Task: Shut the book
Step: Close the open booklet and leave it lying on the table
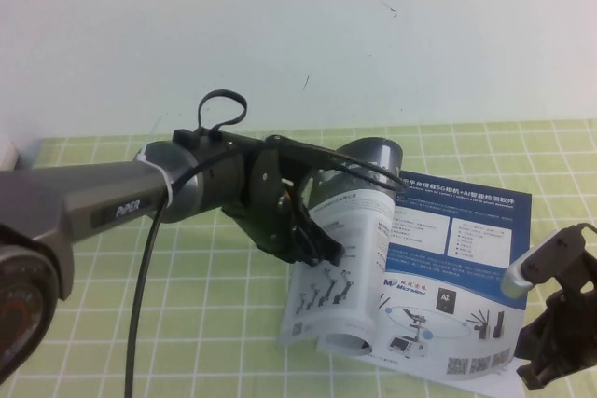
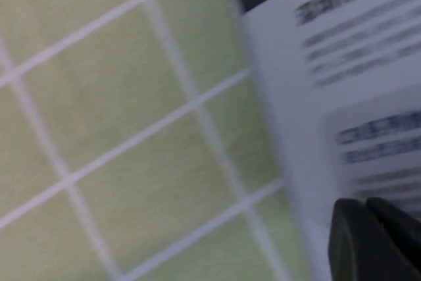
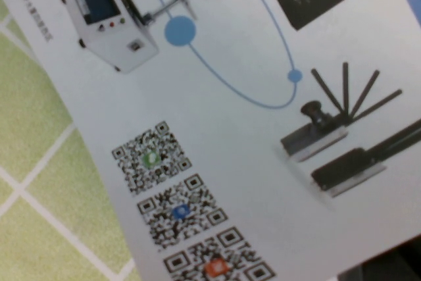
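The right claw [image 1: 548, 353] hovers over the book's [image 1: 448, 267] near corner; I cannot tell how far it is open. Beyond it, the thin, glossy blue-and-white book lies open on the tabletop [image 1: 187, 323]. One leaf curls up against the left claw [image 1: 317, 238], whose grip is likewise unclear. That slick leaf could slip free and flop open, or crease.
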`<state>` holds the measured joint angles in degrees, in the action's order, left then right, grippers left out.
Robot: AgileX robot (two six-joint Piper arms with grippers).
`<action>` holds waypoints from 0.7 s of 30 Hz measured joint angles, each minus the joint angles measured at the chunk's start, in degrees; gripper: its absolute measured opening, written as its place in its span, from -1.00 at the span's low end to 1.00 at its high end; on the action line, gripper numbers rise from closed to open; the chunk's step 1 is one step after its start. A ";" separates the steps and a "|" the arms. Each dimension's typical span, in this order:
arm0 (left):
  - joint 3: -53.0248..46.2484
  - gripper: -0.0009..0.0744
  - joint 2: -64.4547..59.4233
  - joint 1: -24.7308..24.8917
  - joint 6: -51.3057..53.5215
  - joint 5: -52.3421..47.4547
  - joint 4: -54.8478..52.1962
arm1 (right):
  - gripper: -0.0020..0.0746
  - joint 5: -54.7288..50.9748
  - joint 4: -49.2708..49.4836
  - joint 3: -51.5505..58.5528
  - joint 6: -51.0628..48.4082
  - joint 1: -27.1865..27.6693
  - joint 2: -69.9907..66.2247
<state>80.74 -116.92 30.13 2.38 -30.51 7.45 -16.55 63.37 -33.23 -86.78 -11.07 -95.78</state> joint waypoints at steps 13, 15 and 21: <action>0.00 -0.99 15.38 7.62 9.44 4.68 12.49 | -0.95 -4.22 -0.97 -1.75 0.02 0.00 3.93; 0.00 -0.99 16.78 6.93 10.02 3.25 11.53 | -0.95 -4.58 -1.08 -1.85 0.23 0.00 5.11; 0.00 -0.99 14.61 1.08 7.50 -2.01 3.84 | -0.95 -4.81 -1.41 -1.85 0.31 0.00 4.12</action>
<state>80.74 -102.31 31.20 9.88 -32.52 11.29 -21.36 61.97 -35.08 -86.47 -11.07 -91.66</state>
